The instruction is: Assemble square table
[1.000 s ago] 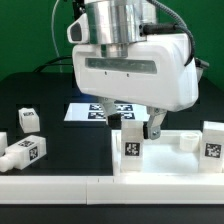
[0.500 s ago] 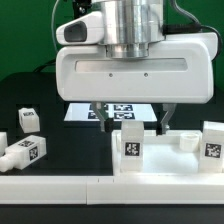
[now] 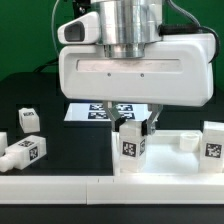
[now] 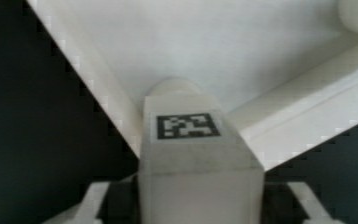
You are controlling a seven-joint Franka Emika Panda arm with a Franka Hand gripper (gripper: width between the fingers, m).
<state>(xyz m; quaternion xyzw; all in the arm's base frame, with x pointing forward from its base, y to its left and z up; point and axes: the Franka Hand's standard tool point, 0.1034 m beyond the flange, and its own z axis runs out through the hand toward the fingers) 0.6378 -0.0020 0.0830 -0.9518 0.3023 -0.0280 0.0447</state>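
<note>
The jaws of the gripper are closed on the upright tagged leg, which is held at the square panel's corner, with bare black table left open on the exterior view's left.

Carrying everything on a black table. Bearing the marker board flat toward the back, partly hidden. Bearing one loose leg at the exterior view's left and a second leg near it, closer to the front. Bearing the square panel at the exterior view's right, just behind a long white rail running along the front.
</note>
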